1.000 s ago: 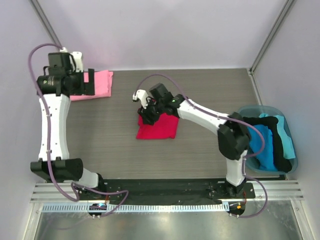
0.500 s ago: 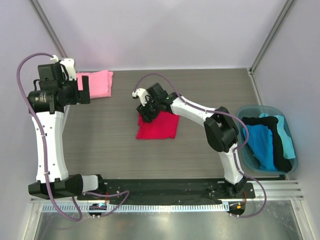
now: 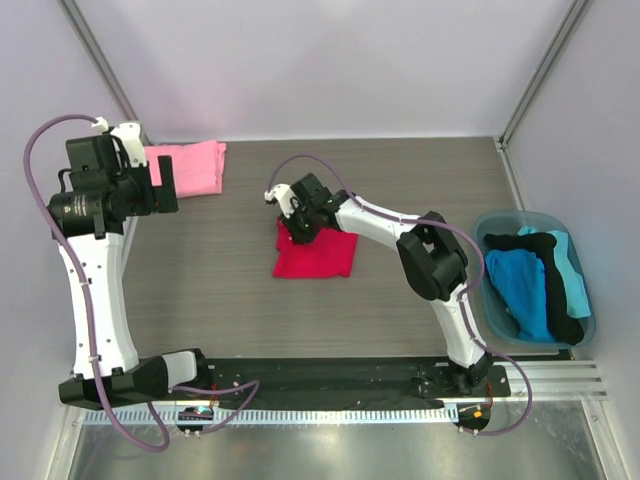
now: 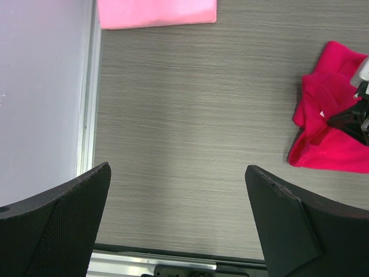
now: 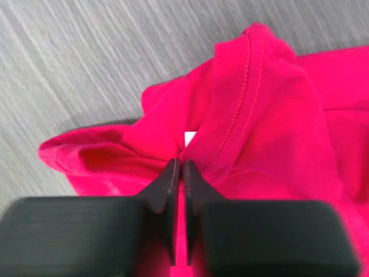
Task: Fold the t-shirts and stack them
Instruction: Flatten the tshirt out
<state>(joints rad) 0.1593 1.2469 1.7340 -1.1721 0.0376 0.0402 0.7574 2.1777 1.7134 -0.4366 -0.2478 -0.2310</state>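
The crimson-red t-shirt (image 3: 322,257) lies folded near the middle of the table, bunched at its far left corner. My right gripper (image 3: 297,231) is down on that corner. In the right wrist view the right gripper (image 5: 179,163) is shut on a fold of the red t-shirt (image 5: 271,115), just below the small white neck label (image 5: 189,137). The light pink t-shirt (image 3: 192,166) lies folded flat at the far left. My left gripper (image 3: 166,186) hovers beside it, open and holding nothing. The left wrist view shows the left gripper (image 4: 177,167) over bare table, the pink t-shirt (image 4: 155,11) at the top and the red t-shirt (image 4: 326,138) at the right.
A blue plastic bin (image 3: 588,310) at the table's right edge holds black, blue and teal garments. Walls close in the table on the left, back and right. A metal rail (image 3: 330,378) with the arm bases runs along the near edge.
The right gripper has dropped onto the red t-shirt's far left corner and closed on the cloth. The left arm has swung left, away from the pink t-shirt, its gripper still open.
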